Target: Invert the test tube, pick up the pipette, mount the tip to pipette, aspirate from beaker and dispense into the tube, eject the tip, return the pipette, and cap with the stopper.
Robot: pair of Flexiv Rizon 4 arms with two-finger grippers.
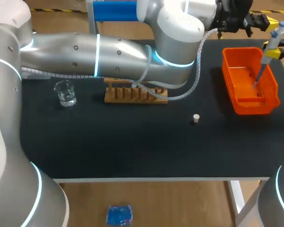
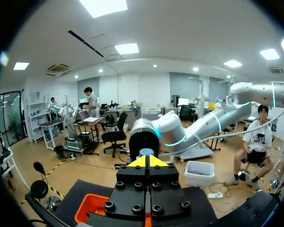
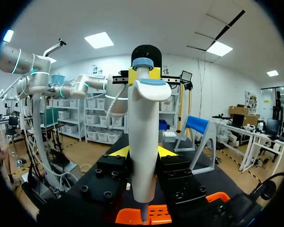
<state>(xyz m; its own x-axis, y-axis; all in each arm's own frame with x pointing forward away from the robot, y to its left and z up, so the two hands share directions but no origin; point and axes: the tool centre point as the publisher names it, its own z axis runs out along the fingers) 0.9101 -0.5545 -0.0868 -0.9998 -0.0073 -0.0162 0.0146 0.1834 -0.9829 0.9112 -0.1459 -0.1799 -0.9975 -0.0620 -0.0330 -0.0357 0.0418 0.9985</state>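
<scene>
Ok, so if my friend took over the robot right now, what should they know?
Right gripper: shut on the pipette, held over the orange bin.
Left gripper: shut on nothing, close to the pipette's top.
Beaker and wooden rack sit further left. I can't make out the tube.
Stopper is loose on the table.
Done: pipette picked up.
Left, probably: eject the tip, return the pipette, cap the tube.

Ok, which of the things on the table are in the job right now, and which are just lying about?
In hand: pipette, held in the right claw; orange bin beneath its tip; left claw, shut, near the pipette's top.
Lying idle, though the job's own: beaker; wooden rack; stopper.
</scene>
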